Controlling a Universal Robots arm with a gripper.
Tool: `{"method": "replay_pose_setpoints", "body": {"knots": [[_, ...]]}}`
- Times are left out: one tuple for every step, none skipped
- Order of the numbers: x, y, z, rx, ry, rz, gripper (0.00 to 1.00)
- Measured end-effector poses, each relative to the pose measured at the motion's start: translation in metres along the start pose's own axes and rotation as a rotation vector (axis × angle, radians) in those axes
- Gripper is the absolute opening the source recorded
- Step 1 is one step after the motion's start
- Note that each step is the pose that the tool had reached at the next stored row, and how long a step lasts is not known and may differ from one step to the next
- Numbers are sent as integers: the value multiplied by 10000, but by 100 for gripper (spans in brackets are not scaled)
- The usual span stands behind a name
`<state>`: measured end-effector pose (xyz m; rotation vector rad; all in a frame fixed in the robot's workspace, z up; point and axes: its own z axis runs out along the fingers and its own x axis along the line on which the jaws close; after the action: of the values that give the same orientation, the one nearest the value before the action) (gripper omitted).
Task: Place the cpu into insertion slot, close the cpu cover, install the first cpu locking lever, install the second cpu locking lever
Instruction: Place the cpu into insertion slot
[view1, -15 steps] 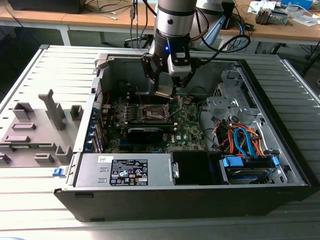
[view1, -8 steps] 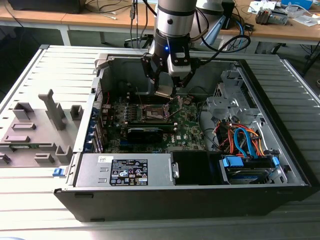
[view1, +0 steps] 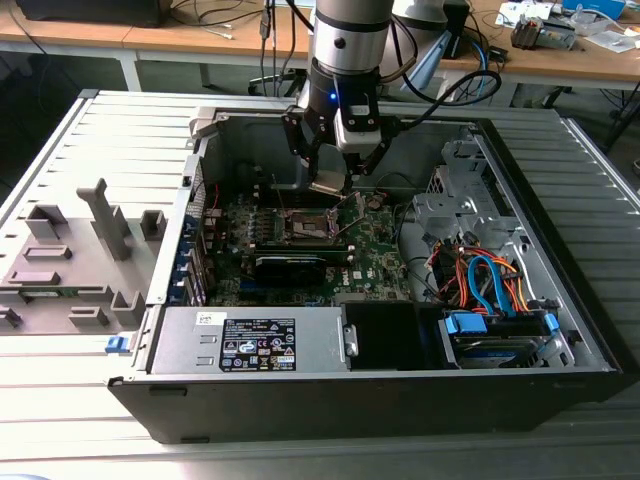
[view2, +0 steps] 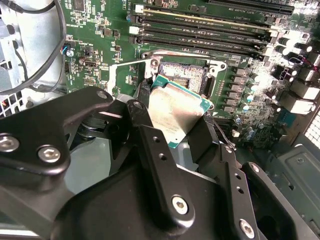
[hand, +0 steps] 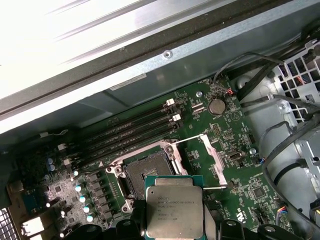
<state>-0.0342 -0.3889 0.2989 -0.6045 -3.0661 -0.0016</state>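
Exterior view: open computer case (view1: 560, 330) on a slatted grey table (view1: 110, 130). The gripper (view1: 333, 180) hangs over the green motherboard (view1: 375, 255), its fingers pinching the cpu (view1: 326, 187) by two opposite edges. The cpu is held above the insertion slot (view1: 305, 226), not seated in it.

Second wrist view: the black fingers (view2: 142, 117) clamp the cpu (view2: 175, 112), metal top showing, slightly tilted. The insertion slot (view2: 182, 76) lies just beyond it with its contact field uncovered. Long black memory slots (view2: 210, 27) run further off.

First wrist view: the cpu (hand: 174, 206) hangs over the near rim of the insertion slot (hand: 149, 170). The cpu cover (hand: 211, 156) is swung open beside the slot. Memory slots (hand: 125, 132) lie parallel behind it.
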Motion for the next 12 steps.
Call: {"method": "replay_pose_setpoints", "body": {"knots": [[0, 0, 0, 0, 0, 7, 55], [0, 0, 0, -1, 0, 27, 55], [0, 0, 0, -1, 0, 44, 55], [0, 0, 0, -1, 0, 51, 55], [0, 0, 0, -1, 1, 61, 55], [0, 0, 0, -1, 0, 69, 55], [0, 0, 0, -2, 0, 78, 55], [0, 0, 0, -2, 0, 88, 55], [0, 0, 0, -2, 0, 96, 55], [0, 0, 0, -2, 1, 111, 55], [0, 0, 0, -2, 0, 127, 55], [0, 0, 0, -2, 0, 140, 55]]}}
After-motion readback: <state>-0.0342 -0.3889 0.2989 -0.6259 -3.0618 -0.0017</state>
